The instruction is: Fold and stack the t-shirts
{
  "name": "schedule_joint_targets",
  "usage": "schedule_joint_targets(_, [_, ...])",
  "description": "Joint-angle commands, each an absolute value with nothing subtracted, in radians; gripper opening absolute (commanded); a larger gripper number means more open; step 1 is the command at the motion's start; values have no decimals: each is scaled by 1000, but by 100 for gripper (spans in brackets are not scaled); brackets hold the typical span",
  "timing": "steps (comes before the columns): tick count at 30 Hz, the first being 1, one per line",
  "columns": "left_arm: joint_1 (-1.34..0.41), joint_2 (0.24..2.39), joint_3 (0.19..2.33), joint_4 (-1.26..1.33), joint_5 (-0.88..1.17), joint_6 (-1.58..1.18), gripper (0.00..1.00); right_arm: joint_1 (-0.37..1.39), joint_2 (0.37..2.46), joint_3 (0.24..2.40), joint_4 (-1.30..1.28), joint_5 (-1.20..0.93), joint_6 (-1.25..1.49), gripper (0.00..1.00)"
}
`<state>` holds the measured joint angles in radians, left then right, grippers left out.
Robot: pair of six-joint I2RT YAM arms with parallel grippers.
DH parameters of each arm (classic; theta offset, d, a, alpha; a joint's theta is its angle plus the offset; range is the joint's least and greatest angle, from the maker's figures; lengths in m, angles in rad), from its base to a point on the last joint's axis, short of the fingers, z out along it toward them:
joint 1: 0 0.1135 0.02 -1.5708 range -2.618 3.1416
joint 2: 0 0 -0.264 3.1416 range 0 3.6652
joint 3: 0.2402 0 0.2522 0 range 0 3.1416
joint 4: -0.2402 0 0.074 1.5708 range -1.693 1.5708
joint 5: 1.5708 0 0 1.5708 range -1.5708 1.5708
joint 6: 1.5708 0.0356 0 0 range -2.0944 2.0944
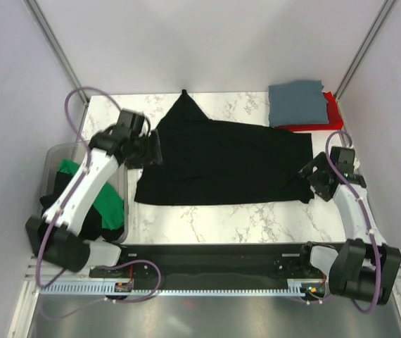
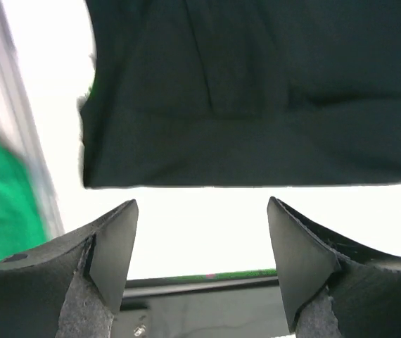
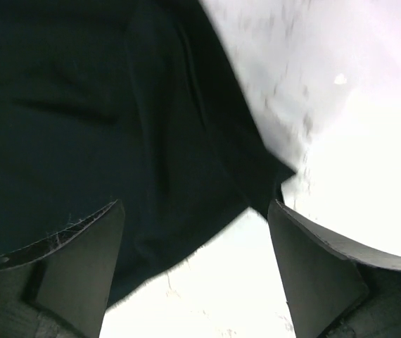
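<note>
A large black t-shirt lies spread across the middle of the marble table, with one corner pointing toward the back. My left gripper hangs at its left edge. In the left wrist view this gripper is open, with nothing between the fingers and the shirt's hem just beyond them. My right gripper is at the shirt's right end. It is open too, with the black cloth below and beyond the fingers. A folded slate grey-blue t-shirt rests on a red one at the back right.
A clear plastic bin stands off the table's left side, holding a green t-shirt and some black cloth. My left arm reaches over it. Bare marble shows along the near side of the black shirt.
</note>
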<state>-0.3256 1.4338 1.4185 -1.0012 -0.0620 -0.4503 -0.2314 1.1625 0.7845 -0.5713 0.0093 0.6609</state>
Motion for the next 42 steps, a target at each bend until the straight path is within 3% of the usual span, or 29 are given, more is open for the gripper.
schedule_joint_targets(1, [-333, 1255, 1084, -836, 75, -603, 81, -226, 1085, 664, -566, -103, 687, 89])
schedule_joint_targets(3, [-333, 1165, 908, -738, 132, -650, 82, -226, 1086, 631, -565, -91, 670, 87])
schedule_joint_targets(9, [-322, 1163, 724, -680, 134, -654, 83, -232, 1167, 603, -514, -117, 657, 85])
schedule_joint_targets(12, [-313, 1163, 729, -712, 82, -689, 83, -253, 1199, 598, -485, -74, 644, 85])
schedule_joint_targets(22, [-14, 1049, 759, -776, -90, -707, 84, -406, 1382, 699, -440, -20, 577, 89])
schedule_joint_targets(28, [160, 1059, 827, -793, -49, -623, 79, -422, 1344, 781, -469, 210, 542, 94])
schedule_joint_targets(30, [156, 1037, 827, -787, -18, -626, 76, -419, 1306, 813, -491, 329, 531, 95])
schedule_joint_targets(33, [89, 989, 789, -778, -54, -656, 75, -384, 1246, 827, -506, 286, 549, 96])
schedule_joint_targets(35, [-33, 986, 772, -778, -107, -704, 74, -333, 1186, 853, -532, 264, 558, 97])
schedule_joint_targets(39, [-273, 1023, 768, -781, -198, -804, 74, -79, 1063, 884, -613, 432, 551, 98])
schedule_joint_targets(42, [-377, 1074, 779, -784, -218, -854, 75, -64, 1017, 839, -649, 361, 566, 98])
